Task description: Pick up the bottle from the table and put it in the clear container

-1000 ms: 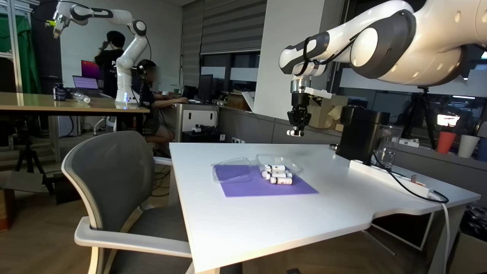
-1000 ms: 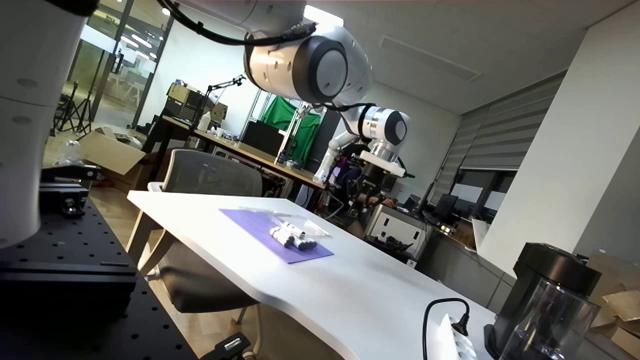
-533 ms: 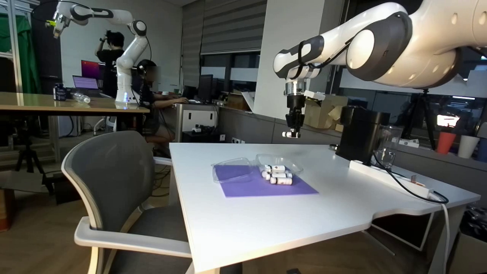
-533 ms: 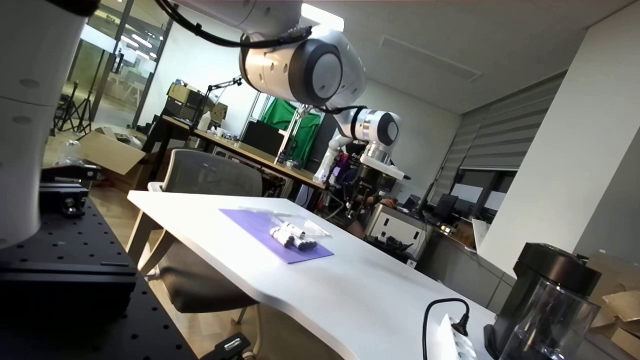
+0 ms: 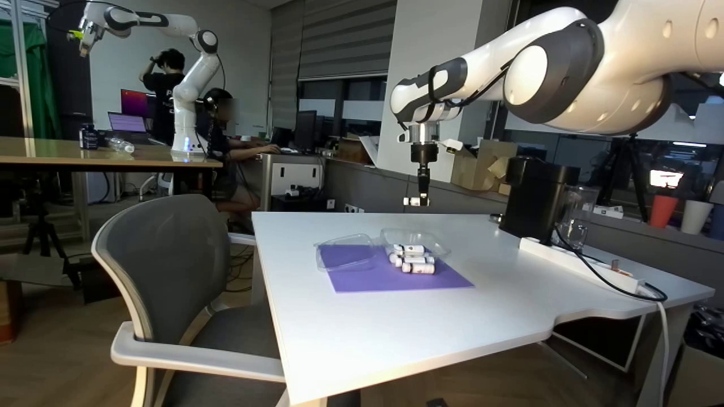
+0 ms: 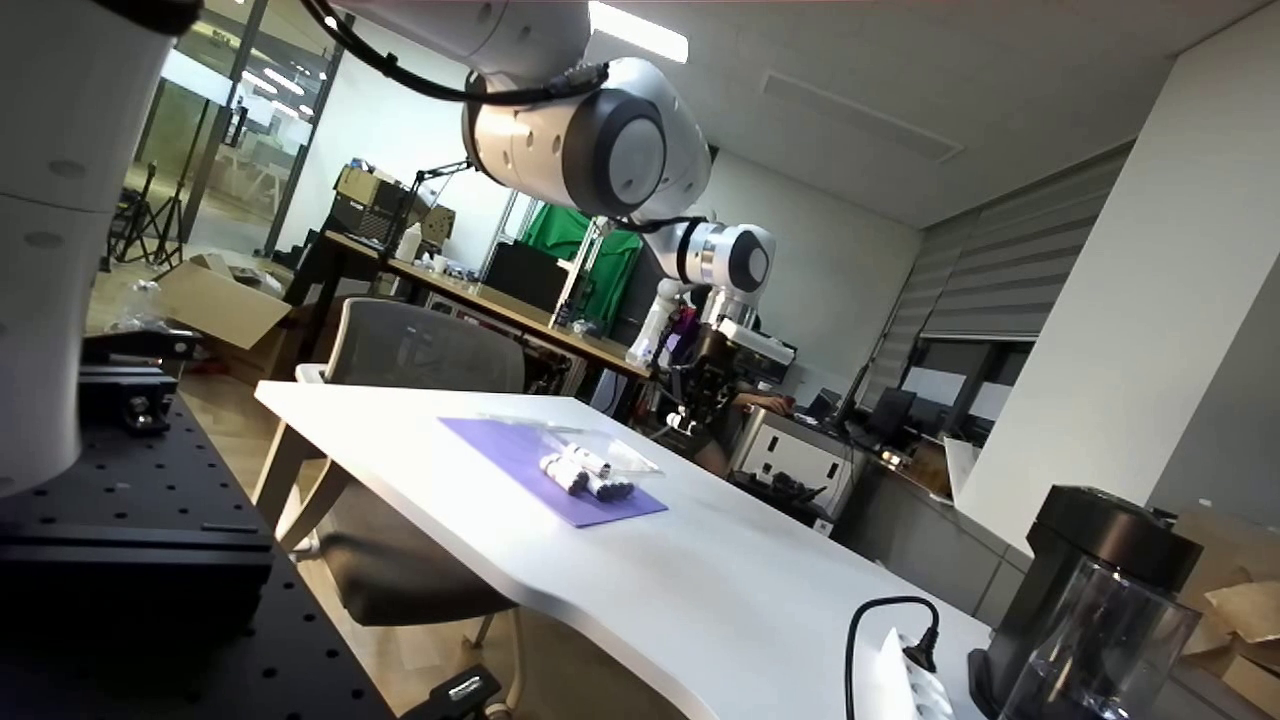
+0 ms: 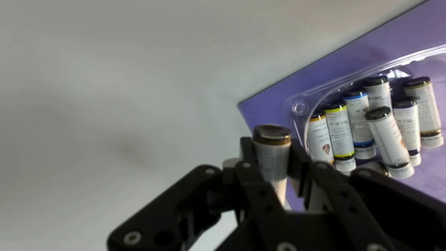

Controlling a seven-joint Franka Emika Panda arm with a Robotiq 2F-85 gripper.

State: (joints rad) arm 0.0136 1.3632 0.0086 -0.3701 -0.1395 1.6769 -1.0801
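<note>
Hand (image 7: 273,154): I grip the bottle (image 7: 274,164) above the worktop (image 7: 104,122).
Clear container (image 7: 299,108): below, off to one side, holding other bottles (image 7: 379,127).
Transfer: I should cross high, align with them, lower gently, release only once supported.

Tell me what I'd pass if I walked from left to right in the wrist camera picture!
The white table, the held bottle, the orange-banded bottle, the yellow-banded bottle, the blue-banded bottle, then the far-right bottle. I skipped whatever overlaps too much.
</note>
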